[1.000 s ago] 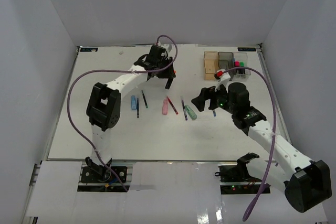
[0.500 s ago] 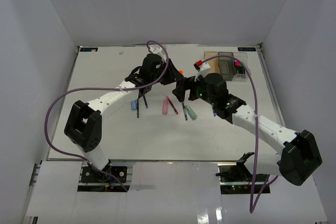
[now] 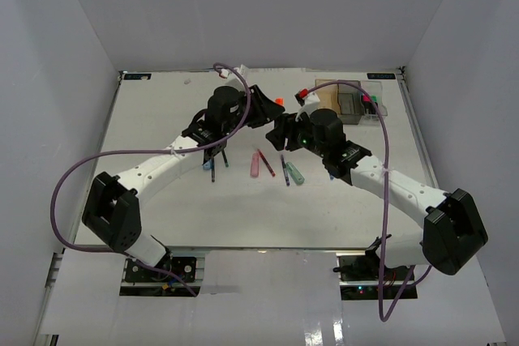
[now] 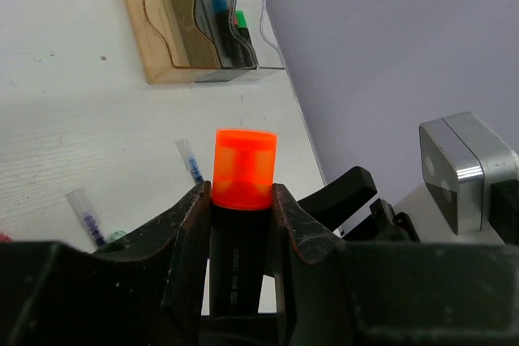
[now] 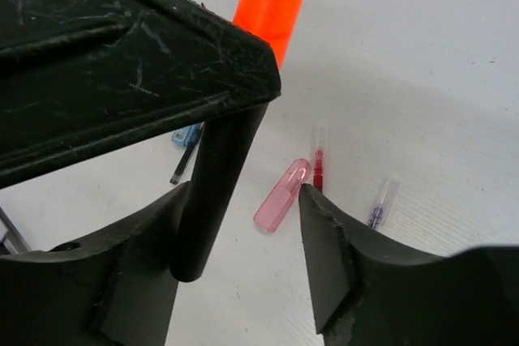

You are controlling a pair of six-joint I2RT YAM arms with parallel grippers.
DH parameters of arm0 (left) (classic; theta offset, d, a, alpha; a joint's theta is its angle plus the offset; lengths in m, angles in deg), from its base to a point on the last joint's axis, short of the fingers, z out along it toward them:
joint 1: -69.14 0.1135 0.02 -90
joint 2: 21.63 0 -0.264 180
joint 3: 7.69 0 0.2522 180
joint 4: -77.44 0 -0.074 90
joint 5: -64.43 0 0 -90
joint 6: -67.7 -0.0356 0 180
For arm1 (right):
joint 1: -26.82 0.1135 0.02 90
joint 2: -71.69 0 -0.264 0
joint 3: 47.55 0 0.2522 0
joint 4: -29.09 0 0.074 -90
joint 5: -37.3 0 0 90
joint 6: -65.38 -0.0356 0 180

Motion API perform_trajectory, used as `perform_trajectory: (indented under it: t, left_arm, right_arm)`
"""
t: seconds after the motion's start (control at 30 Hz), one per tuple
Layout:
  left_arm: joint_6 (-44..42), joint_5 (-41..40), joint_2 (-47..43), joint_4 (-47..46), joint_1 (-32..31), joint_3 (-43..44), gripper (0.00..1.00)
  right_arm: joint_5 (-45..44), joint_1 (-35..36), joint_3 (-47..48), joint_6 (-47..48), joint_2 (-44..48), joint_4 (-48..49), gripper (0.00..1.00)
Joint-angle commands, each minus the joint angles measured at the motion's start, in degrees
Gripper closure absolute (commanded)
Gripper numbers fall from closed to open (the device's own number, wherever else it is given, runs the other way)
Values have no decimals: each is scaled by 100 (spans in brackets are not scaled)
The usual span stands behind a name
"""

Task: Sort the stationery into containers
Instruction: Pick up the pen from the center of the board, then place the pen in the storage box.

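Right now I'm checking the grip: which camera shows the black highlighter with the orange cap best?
Left wrist: the black highlighter with the orange cap stands centred, clamped in the left gripper. Right wrist shows its barrel between the open fingers of the right gripper, partly hidden. Top external shows only an orange speck.

The containers point(image 3: 350, 103) are sitting at the far right of the table point(image 3: 162, 208), markers point(image 4: 220, 22) standing in two. Loose stationery point(image 3: 255, 164) is lying in a row mid-table; one highlighter point(image 4: 243, 169) is hanging above, behind that row.
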Motion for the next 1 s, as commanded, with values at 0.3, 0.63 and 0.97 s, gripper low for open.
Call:
perform_trajectory:
  t: [0.3, 0.63, 0.97]
  left_arm:
    - [-58, -7, -401, -310, -102, -454, 76]
    - [-497, -515, -541, 153, -94, -280, 25]
    - [-1279, -272, -673, 1903, 1539, 380, 2]
  right_arm:
    - [6, 35, 343, -19, 49, 476, 73]
    - [-522, -280, -87, 464, 75, 2, 91]
    - [-653, -2685, 867, 1799, -678, -1210, 90]
